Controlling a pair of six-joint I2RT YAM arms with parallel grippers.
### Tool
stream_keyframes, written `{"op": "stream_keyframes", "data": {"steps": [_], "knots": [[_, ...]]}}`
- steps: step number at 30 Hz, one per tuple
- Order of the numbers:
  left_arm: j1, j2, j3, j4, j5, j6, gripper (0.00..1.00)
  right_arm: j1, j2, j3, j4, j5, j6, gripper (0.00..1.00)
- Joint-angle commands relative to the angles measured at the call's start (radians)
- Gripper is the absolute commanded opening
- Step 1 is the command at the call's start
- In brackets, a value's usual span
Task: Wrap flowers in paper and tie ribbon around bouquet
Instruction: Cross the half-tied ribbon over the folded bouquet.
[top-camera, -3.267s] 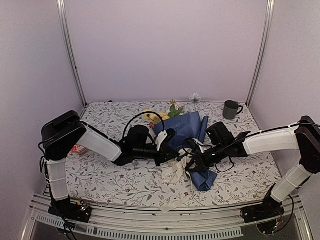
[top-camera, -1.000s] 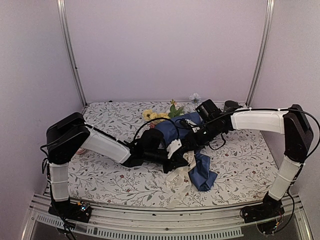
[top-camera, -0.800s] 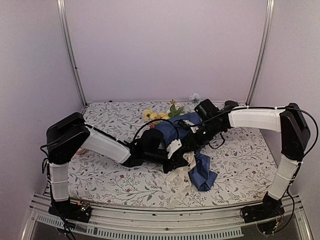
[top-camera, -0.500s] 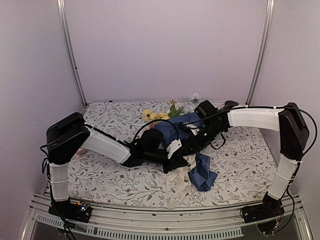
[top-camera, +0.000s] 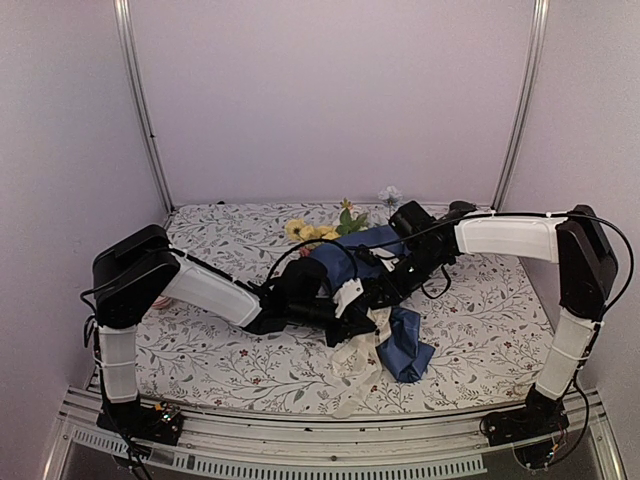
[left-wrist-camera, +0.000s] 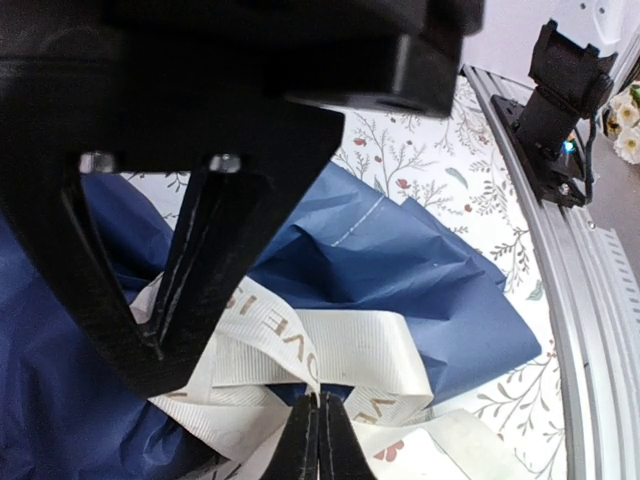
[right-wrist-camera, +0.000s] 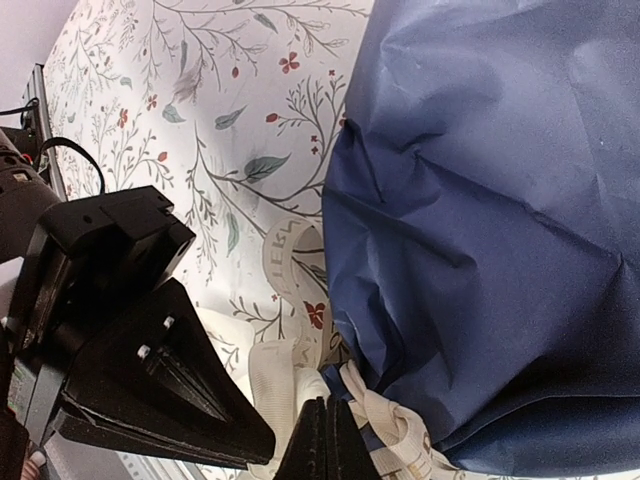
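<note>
The bouquet lies across the middle of the table. Its dark blue paper (top-camera: 345, 262) is wrapped round the flowers (top-camera: 310, 232), whose yellow blooms stick out at the far left end. The cream lettered ribbon (top-camera: 357, 352) is bunched against the paper's lower part. My left gripper (top-camera: 352, 322) comes in from the left. Seen from its wrist, the left gripper (left-wrist-camera: 318, 402) is shut on a fold of the ribbon (left-wrist-camera: 340, 350). My right gripper (top-camera: 385, 298) reaches in from the right; from its wrist, the right gripper (right-wrist-camera: 325, 402) is shut, with the ribbon (right-wrist-camera: 285, 375) at its tips. The two grippers nearly touch.
The paper's crumpled tail (top-camera: 407, 345) lies toward the front right. Loose ribbon trails to the table's front edge (top-camera: 330, 405). A white bloom (top-camera: 390, 195) and a yellow one (top-camera: 346, 206) stand at the back. The floral cloth (top-camera: 200, 350) covers the table.
My right gripper has stayed shut at the ribbon and has edged slightly toward the back. The left arm has moved a little.
</note>
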Motion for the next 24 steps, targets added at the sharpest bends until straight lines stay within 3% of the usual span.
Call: {"op": "stream_keyframes", "data": {"steps": [1, 3, 6, 8, 17, 24], "knots": [[-0.003, 0.012, 0.016, -0.007, -0.004, 0.002, 0.01, 0.002, -0.009, 0.004, 0.026, -0.024, 0.002, 0.0], [-0.003, 0.005, 0.011, -0.003, -0.004, 0.003, 0.1, 0.003, -0.015, 0.006, 0.037, -0.024, 0.009, 0.0], [-0.004, -0.04, -0.036, 0.043, -0.008, 0.013, 0.32, 0.001, -0.021, 0.008, 0.055, -0.013, 0.025, 0.0], [-0.003, -0.096, -0.072, 0.076, -0.016, 0.029, 0.38, -0.001, -0.023, 0.009, 0.064, -0.013, 0.032, 0.0], [-0.003, -0.235, -0.117, -0.205, -0.149, 0.014, 0.46, -0.02, -0.028, 0.007, 0.098, -0.016, 0.052, 0.0], [-0.041, -0.251, -0.168, -0.405, -0.217, -0.06, 0.56, -0.032, -0.029, 0.001, 0.121, -0.024, 0.093, 0.0]]}}
